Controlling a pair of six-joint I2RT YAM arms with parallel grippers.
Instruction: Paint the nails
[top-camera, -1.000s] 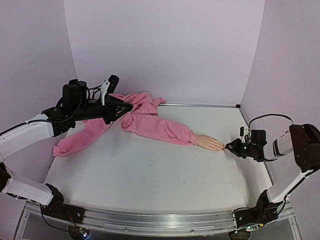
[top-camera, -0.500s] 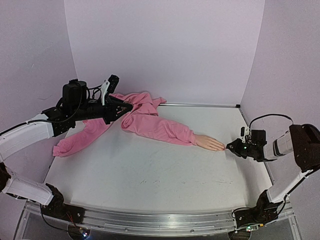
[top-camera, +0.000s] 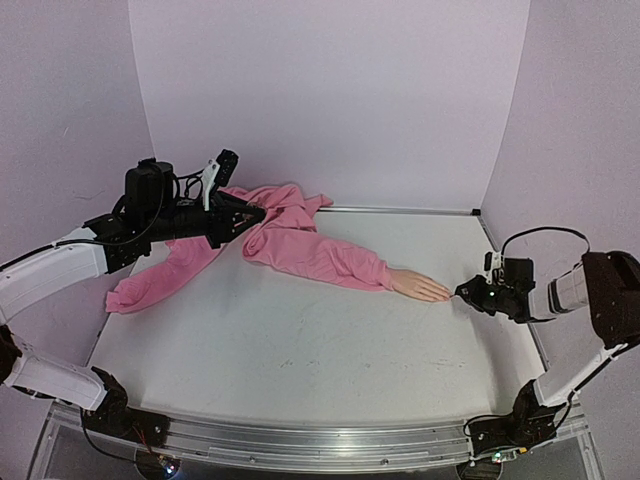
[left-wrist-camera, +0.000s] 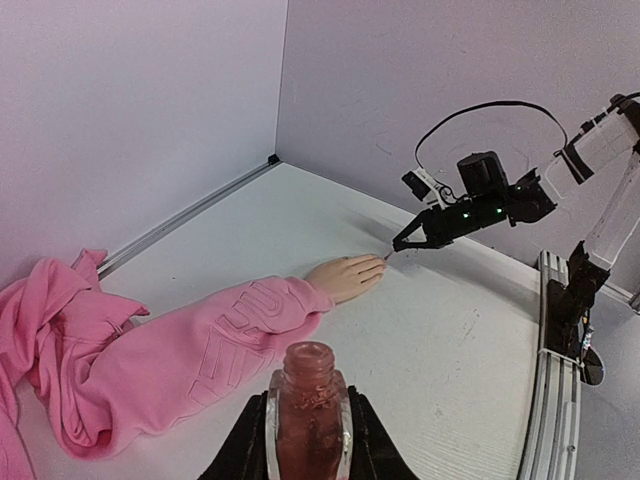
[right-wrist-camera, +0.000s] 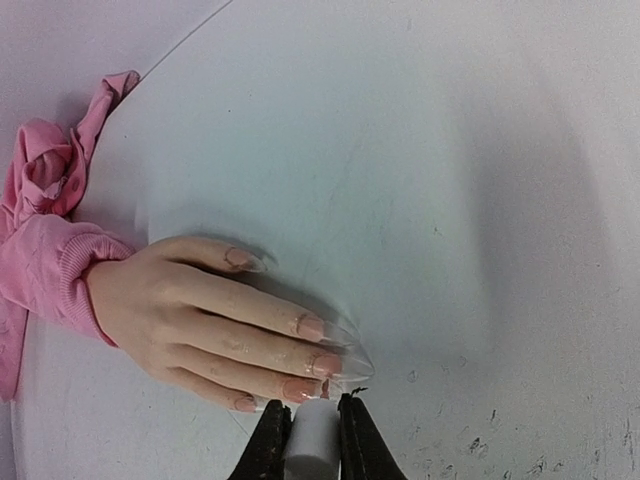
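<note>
R gripper (right-wrist-camera: 308, 432) clamps white cap (right-wrist-camera: 313, 452), L gripper (left-wrist-camera: 307, 425) bottle (left-wrist-camera: 307, 385) — brush (right-wrist-camera: 326, 388) by nails (right-wrist-camera: 310, 327) barely visible.

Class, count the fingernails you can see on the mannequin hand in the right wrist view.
5 nails: one on the thumb, farthest from the right gripper; four in a row on the fingers, nearer it. None looks hidden.

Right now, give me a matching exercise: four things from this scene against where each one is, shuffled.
1. open bottle
2. white cap
3. mannequin hand
4. pink hoodie

A. gripped in right end effector
B. lying flat on table
C. gripped in left end effector
D. bunched near back wall

Pairs: 1-C, 2-A, 3-B, 4-D
</note>
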